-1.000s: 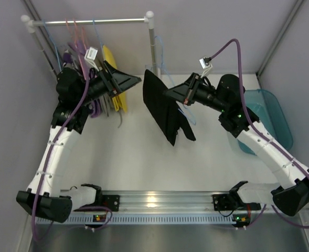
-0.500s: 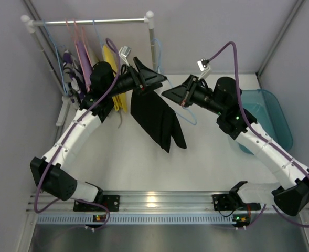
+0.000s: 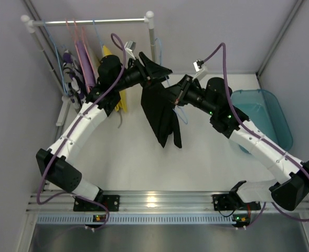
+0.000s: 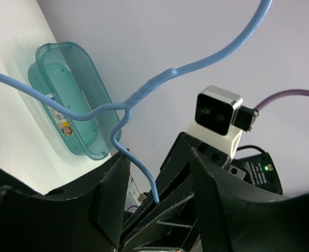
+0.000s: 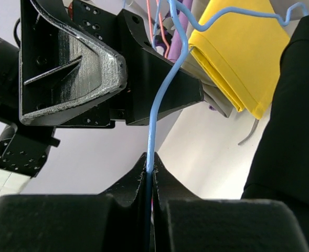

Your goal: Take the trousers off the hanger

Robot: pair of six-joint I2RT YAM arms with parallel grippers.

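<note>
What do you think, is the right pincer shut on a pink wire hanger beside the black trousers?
No, the hanger is light blue, not pink. The right wrist view shows the right pincer shut on its wire, beside the black trousers.

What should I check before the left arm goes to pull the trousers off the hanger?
1. Hold on the hanger: ok. The right gripper is shut on its light-blue wire.
2. Ready to grab: ok. The left gripper is open, near the top of the trousers.
3. Garment in place: ok. The trousers hang from the hanger between the two arms.
4. Fabric inside the left gripper: cannot tell. The left wrist view shows only the wire and the right gripper there.
5. Left arm clear of the yellow garment: cannot tell. The two are close together.
</note>
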